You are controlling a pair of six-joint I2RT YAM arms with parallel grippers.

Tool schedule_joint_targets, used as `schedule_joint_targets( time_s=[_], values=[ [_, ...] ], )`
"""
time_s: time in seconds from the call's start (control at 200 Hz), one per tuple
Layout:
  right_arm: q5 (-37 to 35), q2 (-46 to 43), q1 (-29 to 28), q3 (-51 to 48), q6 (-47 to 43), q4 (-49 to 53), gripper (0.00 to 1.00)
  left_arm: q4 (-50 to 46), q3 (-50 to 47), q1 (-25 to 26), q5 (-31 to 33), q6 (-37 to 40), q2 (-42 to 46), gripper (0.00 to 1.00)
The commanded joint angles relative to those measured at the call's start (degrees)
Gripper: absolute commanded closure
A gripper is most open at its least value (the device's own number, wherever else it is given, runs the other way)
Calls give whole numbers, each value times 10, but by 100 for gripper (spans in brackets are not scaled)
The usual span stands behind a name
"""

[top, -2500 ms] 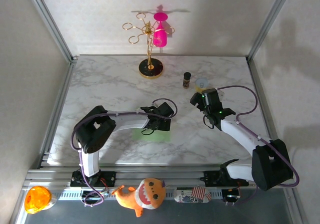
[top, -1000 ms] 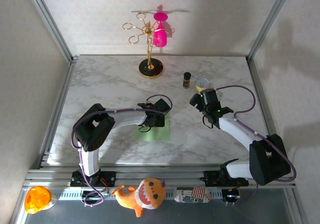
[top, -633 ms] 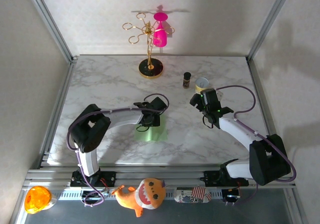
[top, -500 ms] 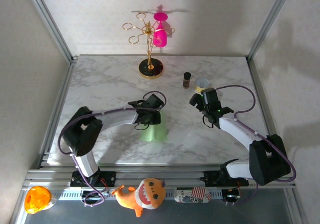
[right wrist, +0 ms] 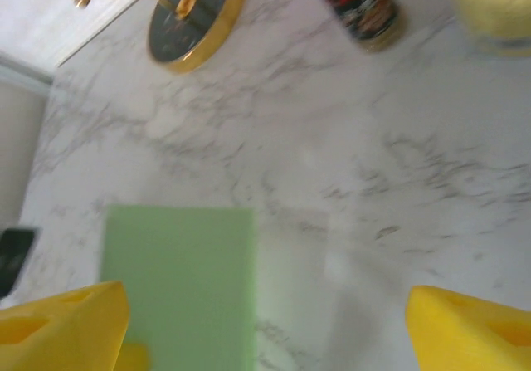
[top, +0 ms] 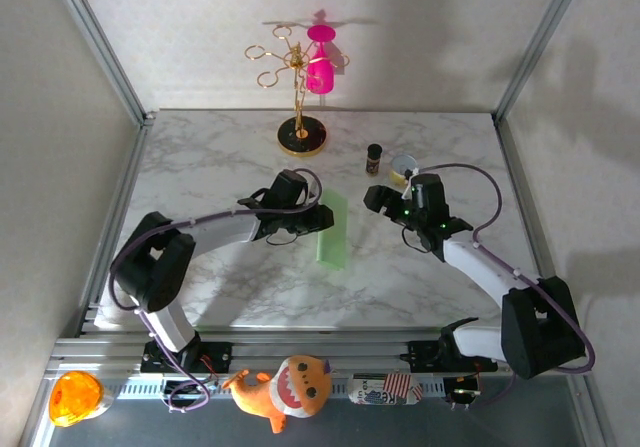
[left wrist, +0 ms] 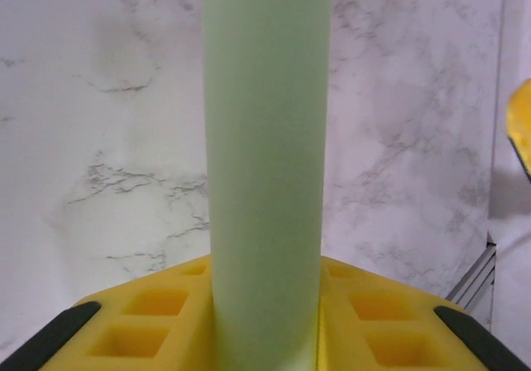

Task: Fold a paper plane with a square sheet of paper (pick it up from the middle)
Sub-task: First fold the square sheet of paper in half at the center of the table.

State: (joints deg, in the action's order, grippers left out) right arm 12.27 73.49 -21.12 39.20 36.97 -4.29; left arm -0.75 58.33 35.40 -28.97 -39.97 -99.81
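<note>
The square sheet of paper is pale green and is off the marble table, bent so that from above it reads as a narrow strip. My left gripper is shut on its middle. In the left wrist view the sheet rises as a curved band from between the yellow fingers. My right gripper is open just right of the sheet, and in its own view the sheet lies toward the left finger. The paper plane is out of view.
At the back stand a gold rack with a pink cup, a small dark bottle and a yellow-white cup right behind the right gripper. Soft toys lie below the table's front rail.
The left gripper has lifted the sheet off the table and carried it back and to the right, so the flat square now looks like a strip. The right gripper has shifted left toward it.
</note>
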Motion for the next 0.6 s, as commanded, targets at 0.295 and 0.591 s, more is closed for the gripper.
schedule_joint_targets(
  time_s=[0.295, 0.591],
  values=[
    [150, 145, -56, 23, -7, -31, 61, 10, -48, -30, 13, 56, -46, 76],
    [121, 244, -112, 97, -8, 13, 83, 2, -54, -31, 43, 44, -54, 76]
  ],
)
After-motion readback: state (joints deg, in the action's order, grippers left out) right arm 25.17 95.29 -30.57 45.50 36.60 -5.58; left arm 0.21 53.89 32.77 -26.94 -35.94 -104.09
